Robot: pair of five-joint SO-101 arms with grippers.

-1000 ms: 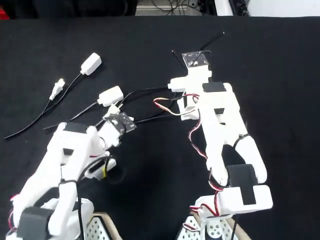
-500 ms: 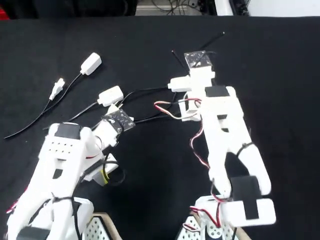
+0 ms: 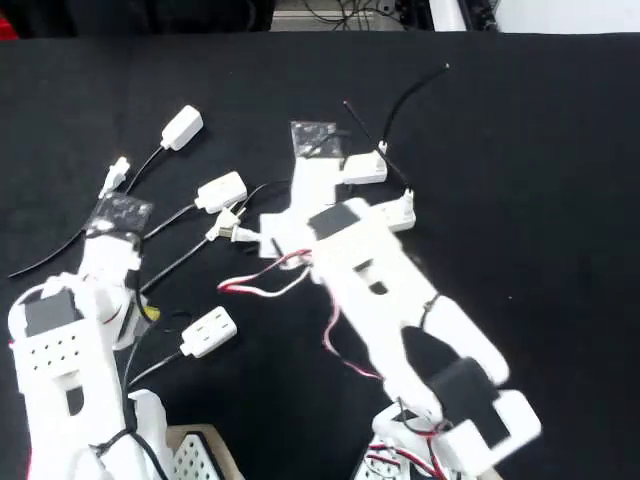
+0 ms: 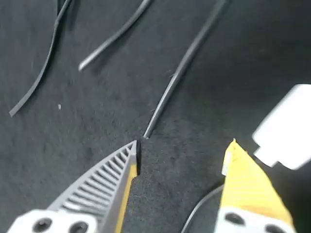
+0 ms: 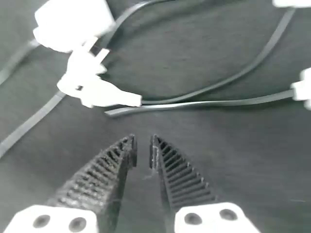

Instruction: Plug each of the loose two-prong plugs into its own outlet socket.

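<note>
Black cloth (image 3: 520,150) covers the table, and white plugs and sockets on thin dark cables lie scattered over its left and middle parts.

In the high view the left pincer (image 3: 118,212) sits at the left of the frame. It is well below the first plug (image 3: 115,178), apart from it. The first socket (image 3: 182,127) lies up and to the right of that plug. Toward the middle left, the second socket (image 3: 222,190) has the second plug (image 3: 228,228) right beside it; whether the prongs are seated cannot be told. The third socket (image 3: 208,332) lies lower in the frame, to the right of the left arm. The right pincer (image 3: 315,138) is at upper centre. The fourth socket (image 3: 365,168) is just to its right, and the third plug (image 3: 400,212) lies beside the arm body below that.

In the left wrist view the left pincer has its fingers spread wide and holds nothing. A cable end (image 4: 165,97) rests on the cloth just past the tips. A blurred white piece (image 4: 286,128) lies just outside the yellow finger (image 4: 243,179); it cannot be told whether it is a plug or a socket.

In the right wrist view the right pincer has its fingers drawn almost together, with nothing between them. The nearby plug (image 5: 92,90) lies a little beyond the tips, apart from them, with the socket behind it (image 5: 73,22).
</note>
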